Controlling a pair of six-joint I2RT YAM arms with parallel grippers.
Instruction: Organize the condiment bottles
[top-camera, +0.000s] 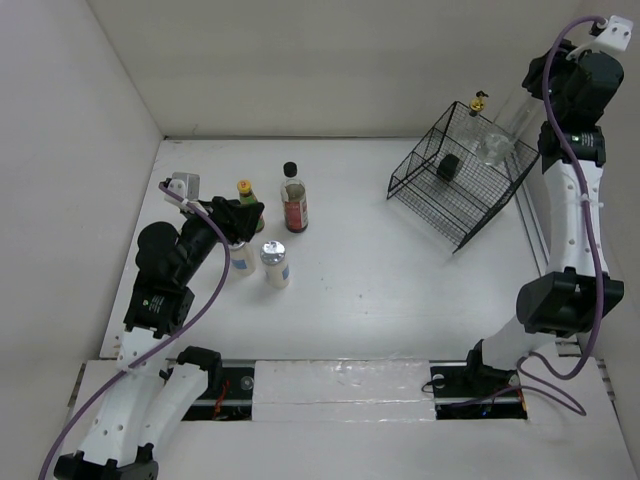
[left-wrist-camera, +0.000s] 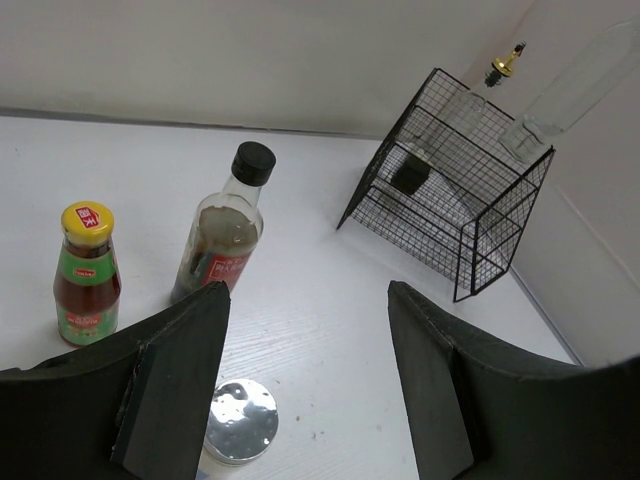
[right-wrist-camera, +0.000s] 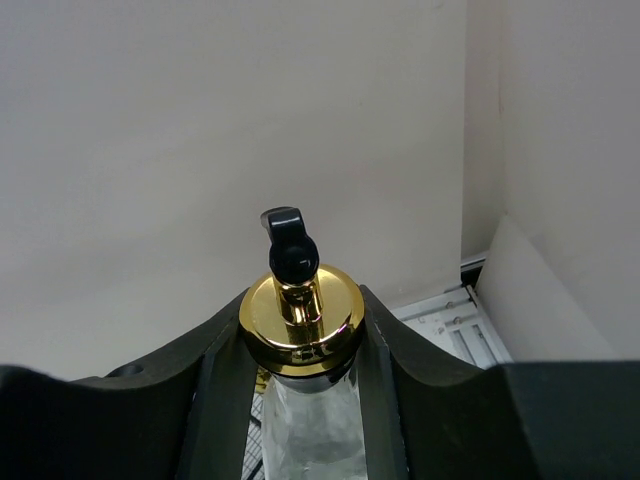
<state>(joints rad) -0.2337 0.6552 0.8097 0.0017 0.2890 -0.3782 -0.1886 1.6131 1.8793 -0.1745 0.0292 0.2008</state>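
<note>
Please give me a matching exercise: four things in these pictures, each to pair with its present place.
1. black wire basket
2. clear glass bottle with gold pourer, right wrist view
3. short white bottle with silver top, left wrist view
4. black-capped glass bottle with red label

A. seen between the fingers of the open left end effector
B. tilted, back right of the white table
C. upright beside the yellow-capped bottle with green label
D. clamped in the right end effector

Pairs: 1-B, 2-D, 3-A, 4-C

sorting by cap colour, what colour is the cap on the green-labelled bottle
Yellow with a red mark. The cap shows best in the left wrist view.
</note>
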